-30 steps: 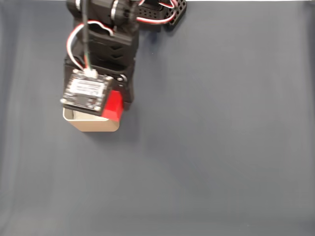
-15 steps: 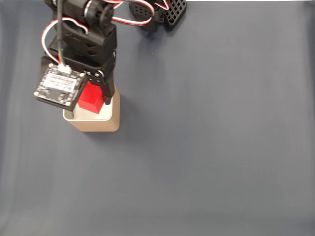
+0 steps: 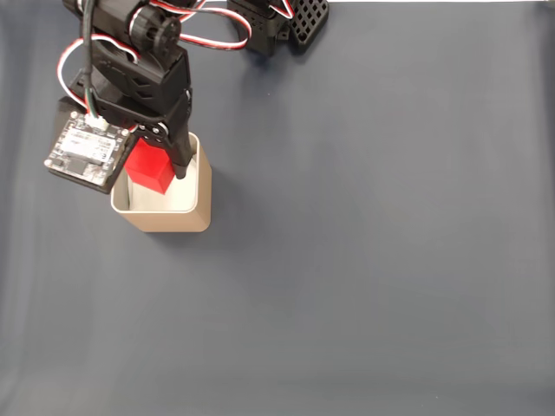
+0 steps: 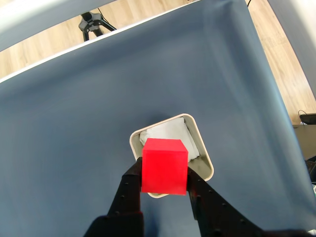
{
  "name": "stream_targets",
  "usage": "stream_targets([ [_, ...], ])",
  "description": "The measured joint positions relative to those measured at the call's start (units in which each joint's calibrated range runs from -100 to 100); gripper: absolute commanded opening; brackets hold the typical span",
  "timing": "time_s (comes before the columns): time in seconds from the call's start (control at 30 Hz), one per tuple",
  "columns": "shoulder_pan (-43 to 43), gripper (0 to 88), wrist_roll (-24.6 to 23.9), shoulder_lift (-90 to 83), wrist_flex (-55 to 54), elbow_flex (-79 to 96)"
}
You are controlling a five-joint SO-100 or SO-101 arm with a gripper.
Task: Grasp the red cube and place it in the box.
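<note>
Above box (image 4: 203, 157): red cube (image 4: 164, 166) square in hand (image 4: 165, 190).

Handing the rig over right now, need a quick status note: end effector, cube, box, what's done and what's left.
End effector: shut on the red cube, one finger on each side of it.
Red cube: held in the air over the opening of the box; the fixed view shows the cube above the white lining, not yet released.
Box: upright on the blue-grey cloth, near the arm's base.
Done: grasp and carry.
Left: probably lower a little, open the fingers so the cube drops in, then pull back.
</note>
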Motion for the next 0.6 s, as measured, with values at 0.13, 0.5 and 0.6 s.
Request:
stream_targets([
  [0.13, 0.0, 1.8, 0.0, -0.7, 0.0, 1.2],
  [0.5, 0.9, 13.9, 0.1, -2.4, -0.1, 3.1],
  [0.6, 0.9, 20.4, -0.3, -2.4, -1.2, 3.1],
])
